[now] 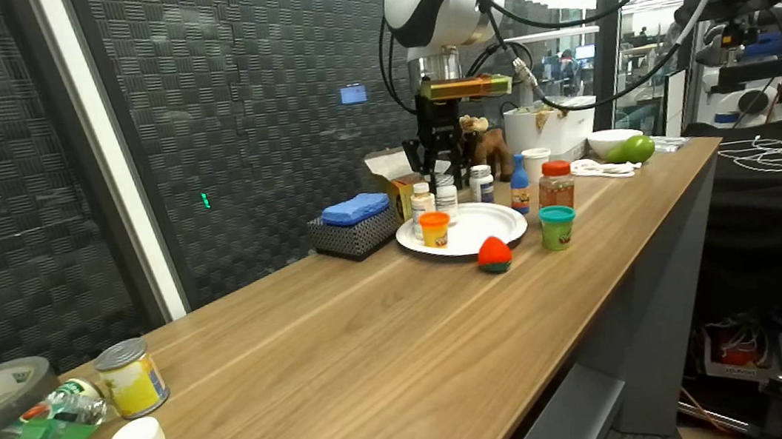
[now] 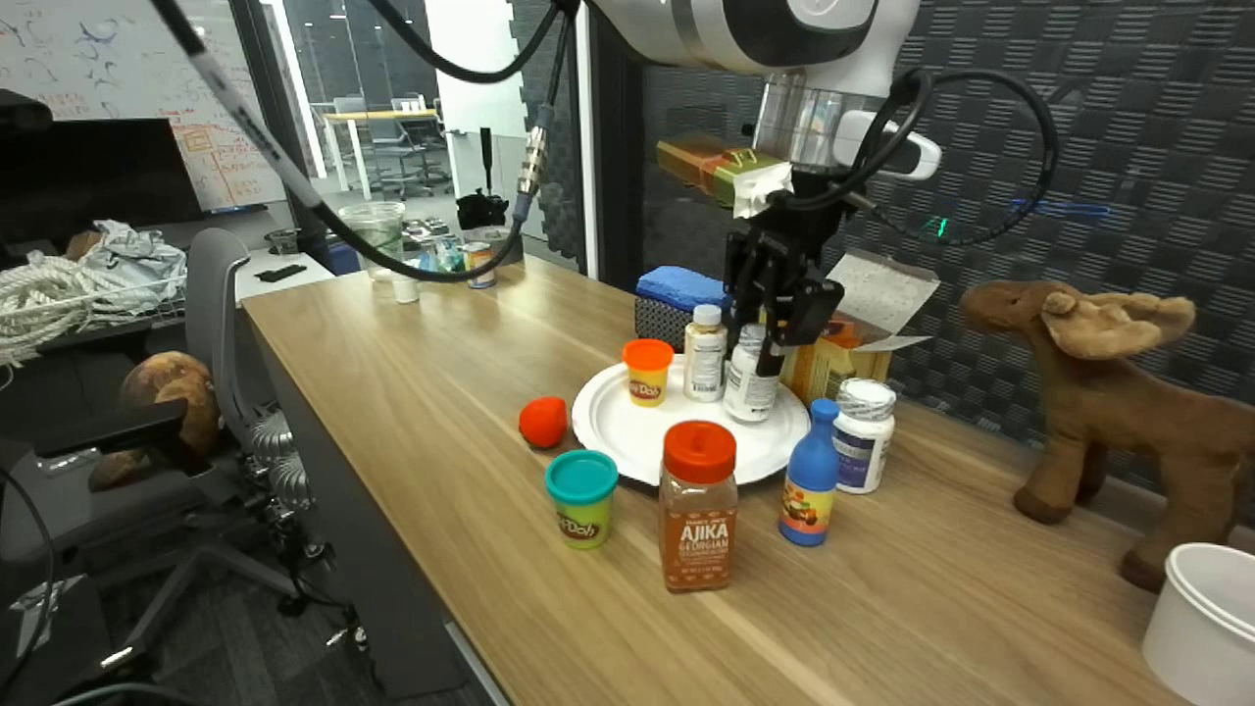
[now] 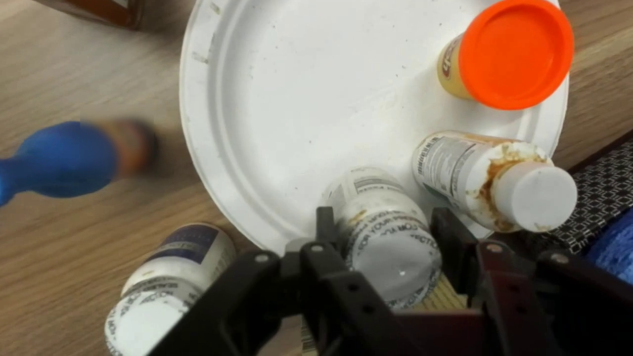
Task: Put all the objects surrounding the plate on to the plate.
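Two fingers (image 3: 326,225) have the bottle (image 3: 388,232) between them; pinching or not, I can't tell. Spread gently: you might bump the stained bottle (image 3: 487,180) beside.

The arm (image 2: 794,34) is finished in white with glossy black sections and a silvery collar (image 2: 804,123), and black cables (image 2: 480,75) are strung along it, fitted with a metal connector (image 2: 534,162). An amber and yellow-green casing (image 2: 701,167) is mounted beside a white patch (image 2: 762,186). The gripper (image 3: 384,227) is made in black, its linkages studded with round screw heads (image 3: 494,248).
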